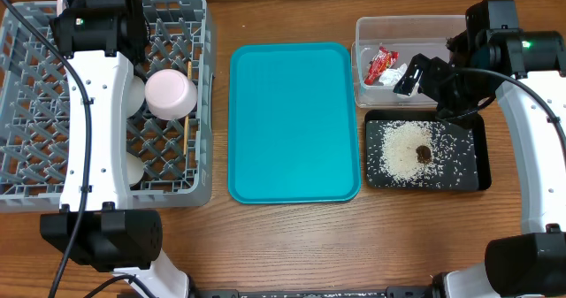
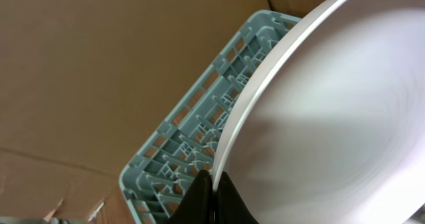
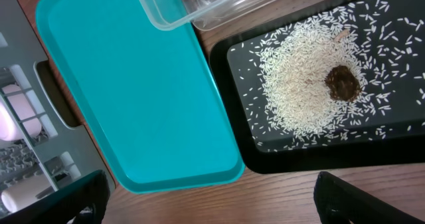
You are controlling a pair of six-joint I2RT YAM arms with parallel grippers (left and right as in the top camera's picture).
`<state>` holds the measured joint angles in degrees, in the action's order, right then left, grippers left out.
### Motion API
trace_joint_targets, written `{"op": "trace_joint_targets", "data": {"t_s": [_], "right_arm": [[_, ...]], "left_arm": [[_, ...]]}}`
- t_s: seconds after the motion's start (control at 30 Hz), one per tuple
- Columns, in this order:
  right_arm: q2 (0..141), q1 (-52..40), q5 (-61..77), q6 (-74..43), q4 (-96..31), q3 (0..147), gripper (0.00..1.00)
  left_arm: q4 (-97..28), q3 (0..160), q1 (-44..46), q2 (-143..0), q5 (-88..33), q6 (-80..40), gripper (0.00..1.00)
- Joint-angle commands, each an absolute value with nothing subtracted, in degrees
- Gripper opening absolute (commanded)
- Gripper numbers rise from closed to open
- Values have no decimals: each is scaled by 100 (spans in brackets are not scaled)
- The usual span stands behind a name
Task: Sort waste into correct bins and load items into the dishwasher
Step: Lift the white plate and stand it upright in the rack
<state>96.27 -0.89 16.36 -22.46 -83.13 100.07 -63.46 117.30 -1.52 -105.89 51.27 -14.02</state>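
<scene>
My left gripper [image 2: 212,181] is shut on the rim of the round white plate [image 2: 332,117], held on edge over the grey dish rack [image 2: 199,137]. In the overhead view the rack [image 1: 26,192] holds the pinkish-white bowl [image 1: 170,95] and a white piece [image 1: 133,170] partly under my left arm. The clear tub [image 1: 411,22] holds the red-and-white wrapper [image 1: 382,65] and the white napkin [image 1: 395,75]. The black tray [image 1: 478,179] holds rice [image 1: 402,152] and the brown morsel [image 1: 424,153]. My right gripper [image 3: 212,204] is open and empty above the black tray [image 3: 299,154].
The teal tray [image 1: 294,121] lies between the rack and the bins, and also shows in the right wrist view [image 3: 133,98]. Cardboard stands behind the rack in the left wrist view [image 2: 99,64]. Bare wooden table runs along the front edge [image 1: 309,245].
</scene>
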Motion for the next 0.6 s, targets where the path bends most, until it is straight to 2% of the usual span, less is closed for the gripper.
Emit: {"op": "trace_joint_targets", "data": {"t_s": [0.0, 0.3, 0.57], "right_arm": [[9426, -99, 1682, -2228, -8285, 10127, 100], [9426, -99, 1684, -2252, -8283, 10127, 100], [9426, -99, 1686, -2252, -8289, 10127, 100]], "left_arm": [[-6287, 11585, 19, -10589, 4932, -1826, 4], [-5837, 11552, 473, -11330, 5041, -2016, 4], [-5203, 11555, 845, -12130, 5754, -1643, 4]]}}
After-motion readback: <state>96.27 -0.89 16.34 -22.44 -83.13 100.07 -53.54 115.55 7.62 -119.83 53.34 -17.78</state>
